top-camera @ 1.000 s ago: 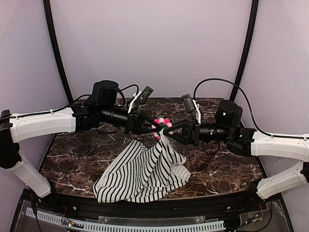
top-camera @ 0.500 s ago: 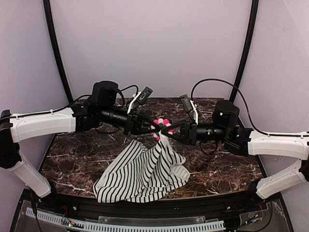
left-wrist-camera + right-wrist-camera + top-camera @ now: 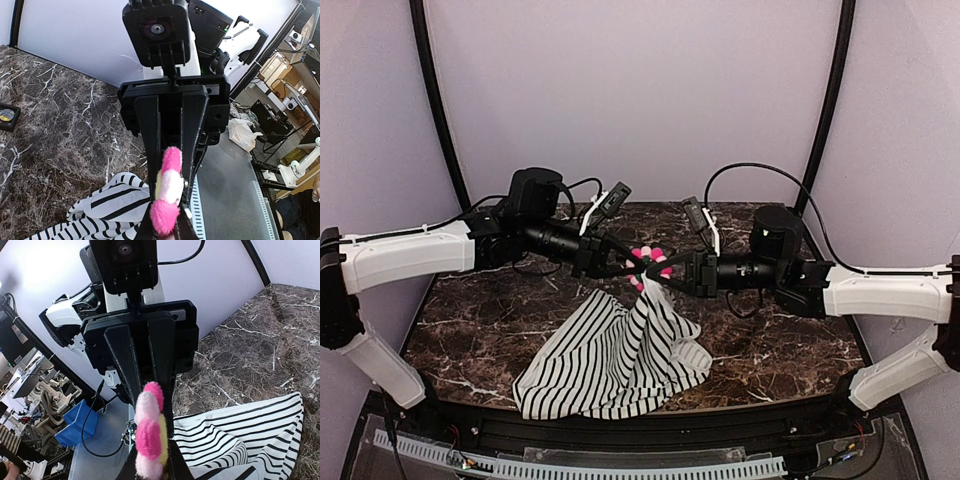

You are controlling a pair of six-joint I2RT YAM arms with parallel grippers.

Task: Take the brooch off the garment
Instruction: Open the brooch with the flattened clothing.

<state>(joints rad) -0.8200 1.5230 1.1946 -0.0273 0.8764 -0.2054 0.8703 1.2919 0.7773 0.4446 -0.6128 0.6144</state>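
Observation:
The brooch (image 3: 651, 260), a fluffy pink and white flower, is held up in the air above the table between my two arms. My left gripper (image 3: 638, 265) reaches it from the left and is shut, the brooch (image 3: 167, 195) edge-on between its fingertips. My right gripper (image 3: 666, 268) comes in from the right and is shut on the same brooch (image 3: 149, 432). The striped garment (image 3: 610, 360) hangs from the brooch down to the table. Its cloth (image 3: 100, 210) lies against one side of the pin, the side with the yellow backing.
The dark marble table (image 3: 790, 340) carries the garment's lower folds near its front edge. A small black square frame (image 3: 7, 116) lies on the table toward the back, near the middle. Black cables loop behind both wrists.
My right arm has slid left with the brooch. The left gripper has kept its hold but shifted slightly left.

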